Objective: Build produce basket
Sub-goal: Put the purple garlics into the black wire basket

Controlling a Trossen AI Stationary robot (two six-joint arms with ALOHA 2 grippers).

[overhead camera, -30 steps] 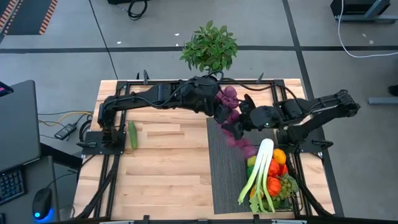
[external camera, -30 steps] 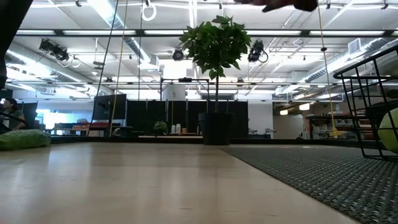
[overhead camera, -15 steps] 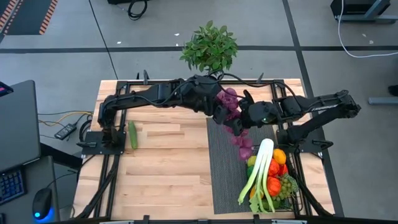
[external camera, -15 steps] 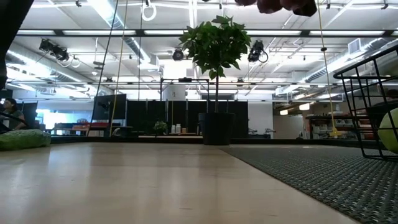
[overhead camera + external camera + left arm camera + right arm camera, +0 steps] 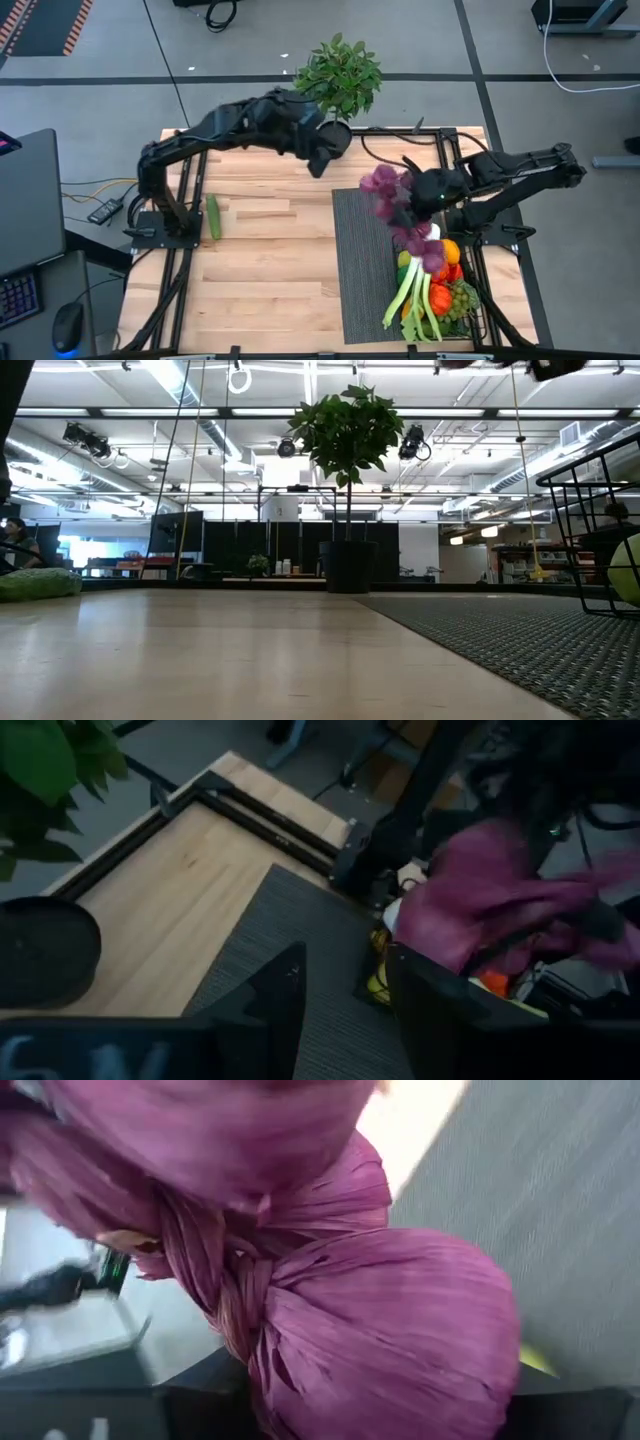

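Note:
A bunch of purple onions (image 5: 405, 215) hangs from my right gripper (image 5: 420, 195) above the far end of the black wire basket (image 5: 478, 318). The onions fill the right wrist view (image 5: 380, 1330). The basket sits on the grey ribbed mat (image 5: 360, 270) and holds a leek (image 5: 418, 268), peppers, citrus and green grapes. My left gripper (image 5: 322, 160) is open and empty above the table's far middle, clear of the onions (image 5: 490, 890). A green cucumber (image 5: 213, 216) lies on the wood at the left. My right gripper is shut on the purple onions near the bunch's upper part (image 5: 400, 200), coming steeply down from the table's right side. The onions themselves hide the fingertips in the right wrist view. The bunch is lifted clear, and its lower end (image 5: 433, 262) hangs over the leek in the basket.
A leafy plant in a black pot (image 5: 337, 75) stands at the table's far edge, close to my left arm. The basket's wire wall (image 5: 600, 530) shows at the right of the low view. Bare wood (image 5: 270, 270) lies between the cucumber and the mat.
My left gripper has let go of the onions and drawn back toward the table's far left. My right gripper has carried the bunch toward the right and near edges, from the mat's far end to above the basket. The bunch now hangs from my right gripper alone.

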